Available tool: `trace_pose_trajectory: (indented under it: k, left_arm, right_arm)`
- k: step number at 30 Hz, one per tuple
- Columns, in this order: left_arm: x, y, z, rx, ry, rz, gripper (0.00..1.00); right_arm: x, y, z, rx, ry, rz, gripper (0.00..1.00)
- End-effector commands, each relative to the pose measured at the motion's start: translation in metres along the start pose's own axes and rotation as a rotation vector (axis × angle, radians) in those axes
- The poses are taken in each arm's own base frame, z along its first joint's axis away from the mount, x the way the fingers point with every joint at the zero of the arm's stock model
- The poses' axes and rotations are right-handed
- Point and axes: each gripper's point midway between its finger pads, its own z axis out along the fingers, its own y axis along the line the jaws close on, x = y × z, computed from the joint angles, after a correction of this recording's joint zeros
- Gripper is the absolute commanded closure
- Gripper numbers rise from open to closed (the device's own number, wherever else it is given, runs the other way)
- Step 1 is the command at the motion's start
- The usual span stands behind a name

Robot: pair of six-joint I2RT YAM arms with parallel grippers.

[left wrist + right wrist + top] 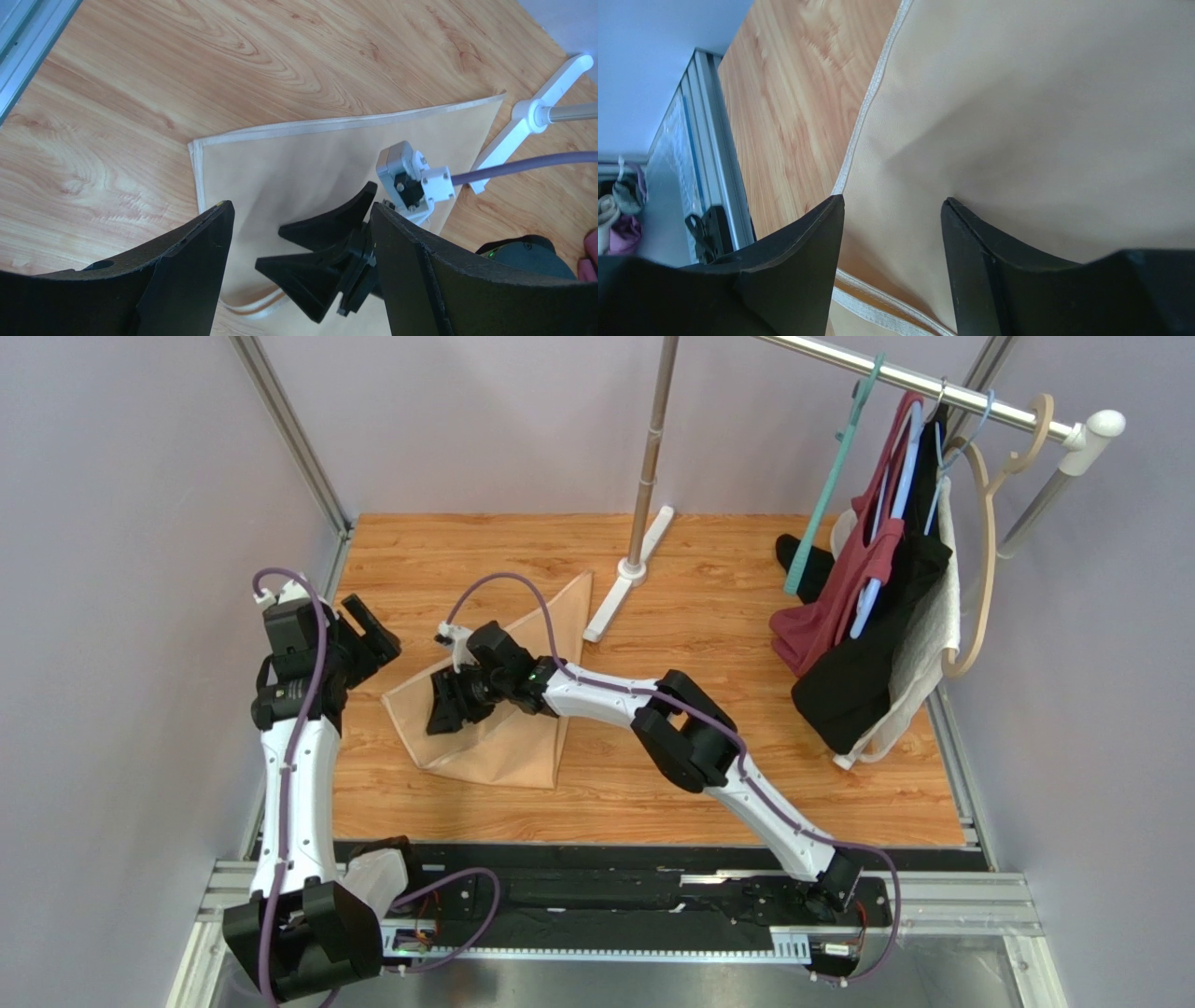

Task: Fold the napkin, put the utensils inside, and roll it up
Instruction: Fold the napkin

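Note:
The peach-tan napkin [512, 728] lies folded over on the wooden table, left of centre, with white-hemmed edges stacked at its near side [878, 308]. My right gripper [452, 703] hangs low over the napkin's left part, open, with only flat cloth [1032, 105] showing under the gap between its fingers [892, 201]. My left gripper [368, 637] is off the napkin's left corner, above bare wood, also open and holding nothing. In the left wrist view the napkin [302, 161] and the right gripper's black fingers [330, 245] show between the left gripper's fingers [300, 206]. The utensils are out of view.
A metal pole with a long white foot [627, 588] stands just behind the napkin, its foot [540, 112] close to the cloth's far corner. Dark red, black and white garments [877, 616] hang on a rail at the right. An aluminium frame [703, 140] borders the table's left edge.

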Motion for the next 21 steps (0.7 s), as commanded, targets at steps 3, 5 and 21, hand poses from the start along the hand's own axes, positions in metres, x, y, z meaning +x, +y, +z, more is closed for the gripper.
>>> trace_pose_trajectory:
  k: [3, 5, 21]
  left_arm:
    - [-0.009, -0.006, -0.005, 0.063, -0.03, -0.014, 0.2]
    - [-0.011, -0.006, -0.006, 0.071, -0.035, -0.024, 0.2]
    - [-0.014, 0.0, -0.007, 0.089, -0.045, -0.073, 0.2]
  right_arm:
    - [-0.02, -0.03, 0.013, 0.153, -0.057, 0.146, 0.43]
    - [-0.021, -0.038, 0.021, 0.193, -0.077, 0.2, 0.43]
    - [-0.092, 0.062, 0.028, -0.192, -0.284, 0.093, 0.38]
